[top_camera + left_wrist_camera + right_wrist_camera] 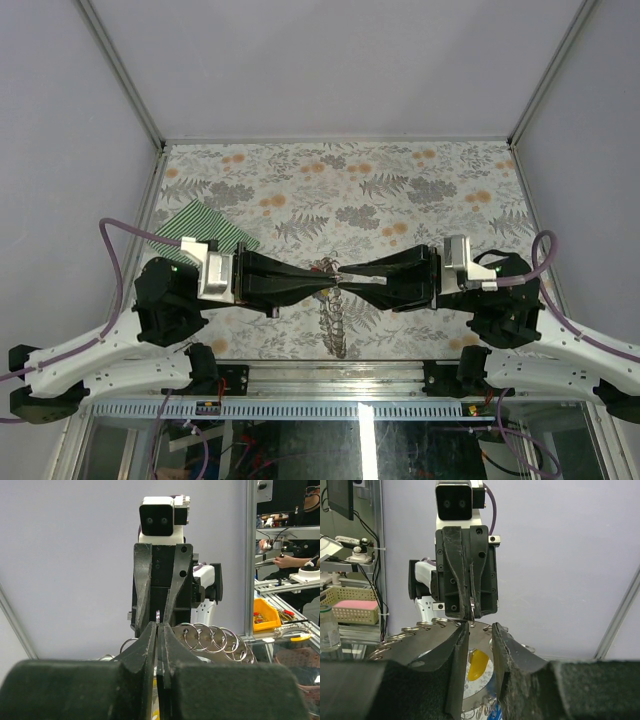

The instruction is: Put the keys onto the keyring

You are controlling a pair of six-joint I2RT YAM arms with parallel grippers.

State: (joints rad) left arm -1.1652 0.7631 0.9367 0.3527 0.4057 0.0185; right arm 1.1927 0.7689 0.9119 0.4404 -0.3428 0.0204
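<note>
My two grippers meet tip to tip above the middle of the table. My left gripper (333,285) (158,626) is shut on a small thin ring of the keyring (158,615), held on edge. The ring also shows in the right wrist view (471,611). The rest of the keyring, a flat grey hoop with small rings (334,322) (215,639) along its edge, hangs well above the table. My right gripper (346,274) (480,630) is open, its tips just short of the held ring. A yellow-headed key (478,664) shows in the gap between its fingers, with a blue head (493,711) lower down.
A green-and-white striped cloth (205,228) lies at the left, behind the left wrist. The floral table cover (340,185) stretches to the back. Grey walls and frame posts close in the sides and rear.
</note>
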